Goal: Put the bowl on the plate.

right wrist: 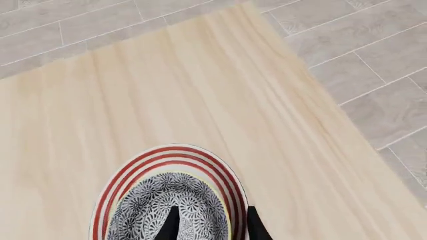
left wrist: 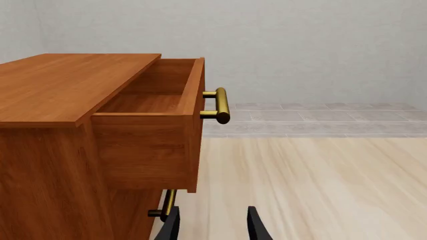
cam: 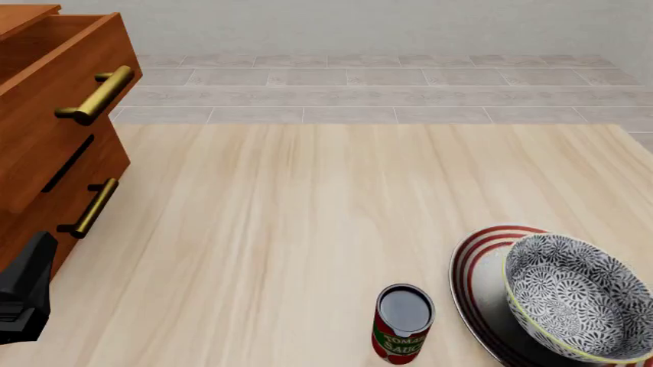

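The grey-and-white floral bowl (cam: 576,306) rests on the white plate with red rings (cam: 478,264) at the table's near right corner. The right wrist view looks down on the bowl (right wrist: 167,210) and the plate (right wrist: 137,167) from well above. My right gripper (right wrist: 212,227) is open there, one finger over the bowl's inside and the other over the plate's rim, holding nothing. It is out of the front view. My left gripper (left wrist: 212,227) is open and empty beside the wooden cabinet, low at the front view's left edge (cam: 26,294).
A wooden drawer cabinet (cam: 51,145) stands at the left with its top drawer (left wrist: 157,102) pulled open and brass handles (cam: 97,95). A red tomato sauce can (cam: 404,321) stands just left of the plate. The table's far and right edges border a tiled floor (right wrist: 373,55).
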Action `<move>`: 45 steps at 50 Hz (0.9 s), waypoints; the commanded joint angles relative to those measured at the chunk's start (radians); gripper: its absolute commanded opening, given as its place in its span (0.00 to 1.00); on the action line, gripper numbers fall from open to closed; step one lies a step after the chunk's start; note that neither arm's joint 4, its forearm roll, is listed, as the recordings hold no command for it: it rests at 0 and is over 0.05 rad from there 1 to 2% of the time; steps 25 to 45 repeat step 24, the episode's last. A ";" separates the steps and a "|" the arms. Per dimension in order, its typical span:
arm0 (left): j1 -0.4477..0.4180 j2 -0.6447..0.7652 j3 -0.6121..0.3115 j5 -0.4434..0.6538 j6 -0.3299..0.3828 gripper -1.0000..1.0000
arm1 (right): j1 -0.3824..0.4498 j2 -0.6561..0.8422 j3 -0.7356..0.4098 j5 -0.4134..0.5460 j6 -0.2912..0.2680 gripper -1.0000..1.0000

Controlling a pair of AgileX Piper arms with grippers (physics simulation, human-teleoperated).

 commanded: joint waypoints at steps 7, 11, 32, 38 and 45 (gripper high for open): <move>0.000 0.000 0.000 0.000 0.000 1.00 | 0.012 -0.023 -0.137 0.081 -0.031 1.00; 0.000 0.000 0.000 0.000 0.000 1.00 | 0.020 -0.027 -0.159 0.096 -0.036 1.00; 0.000 0.000 0.000 0.000 0.000 1.00 | 0.039 -0.030 -0.220 0.126 -0.045 1.00; 0.000 0.000 0.000 0.000 0.000 1.00 | 0.039 -0.030 -0.220 0.126 -0.045 1.00; 0.000 0.000 0.000 0.000 0.000 1.00 | 0.039 -0.030 -0.220 0.126 -0.045 1.00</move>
